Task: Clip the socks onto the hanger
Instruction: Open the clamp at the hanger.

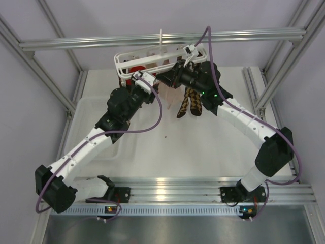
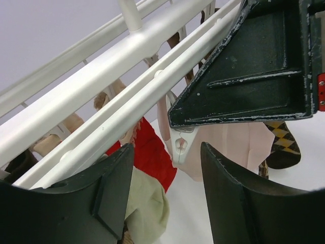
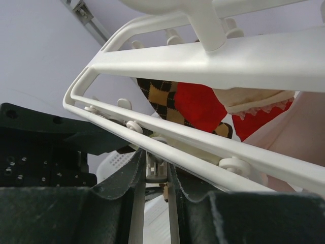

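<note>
The white hanger (image 1: 152, 55) hangs from the top rail, and its bars (image 2: 101, 91) cross both wrist views. A pale cream-yellow sock (image 2: 147, 203) shows low in the left wrist view, against the inner face of the left finger (image 2: 104, 195). My left gripper (image 2: 167, 155) is open just under the frame, nothing pinched between its jaws. A white clip (image 2: 180, 145) dangles beyond the gap. My right gripper (image 3: 157, 160) is shut on a clip's handle (image 3: 157, 173) under the hanger's rail (image 3: 203, 147). In the top view both grippers (image 1: 144, 81) (image 1: 177, 75) meet at the frame.
Red sock (image 2: 152, 152), pink sock (image 2: 238, 142) and brown argyle sock (image 1: 190, 104) hang from the frame. The right gripper's black body (image 2: 254, 66) sits close above my left fingers. A white basket (image 3: 119, 162) shows below. Aluminium posts (image 1: 277, 76) flank the table.
</note>
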Motion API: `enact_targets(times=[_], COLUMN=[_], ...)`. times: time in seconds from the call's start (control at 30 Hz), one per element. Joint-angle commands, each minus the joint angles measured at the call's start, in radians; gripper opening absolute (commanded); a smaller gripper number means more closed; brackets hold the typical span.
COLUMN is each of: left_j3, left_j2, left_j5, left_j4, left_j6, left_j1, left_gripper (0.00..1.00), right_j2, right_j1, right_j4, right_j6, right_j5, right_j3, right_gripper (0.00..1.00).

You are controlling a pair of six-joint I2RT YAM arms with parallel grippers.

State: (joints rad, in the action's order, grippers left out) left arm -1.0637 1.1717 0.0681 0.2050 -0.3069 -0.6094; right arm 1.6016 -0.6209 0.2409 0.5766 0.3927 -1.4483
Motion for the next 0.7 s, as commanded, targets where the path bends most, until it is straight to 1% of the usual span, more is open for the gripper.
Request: enact_targets(times=[0.0,0.23,0.33,0.43,0.47,0.5,0.67], left_j3=[-0.008,-0.039,-0.045,-0.048,-0.048,-0.047,-0.047], left_j2=[0.029,0.075,0.082,0.083,0.082,0.082,0.075], left_j5=[0.019,0.022,0.018,0.009,0.004,-0.004,-0.039], left_j4=[0.073,0.080,0.097,0.103,0.103,0.100,0.079], left_j6=[-0.034,-0.044,-0.052,-0.051,-0.047,-0.046,-0.028], left_j1=[-0.001,-0.001,-0.001,-0.001,-0.001,0.000,0.000], left_gripper=[0.60,0.60,0.58,0.47,0.40,0.36,0.21], right_j2=[-0.042,-0.042,-0.043,-0.043,-0.043,-0.043,-0.040], right_j1=[-0.020,-0.020,-0.020,-0.022,-0.025,-0.026,-0.026], right_j4=[0.008,0.008,0.006,0.003,0.005,0.003,0.001], right_j6=[-0.009,-0.007,-0.004,-0.001,-0.001,-0.001,0.005], right_j5=[-0.011,-0.011,-0.009,-0.008,-0.008,-0.008,-0.009], right_j3=[-0.055,-0.058,-0.055,-0.054,-0.055,-0.055,-0.057], right_gripper=[0.00,0.00,0.00,0.00,0.00,0.00,0.01])
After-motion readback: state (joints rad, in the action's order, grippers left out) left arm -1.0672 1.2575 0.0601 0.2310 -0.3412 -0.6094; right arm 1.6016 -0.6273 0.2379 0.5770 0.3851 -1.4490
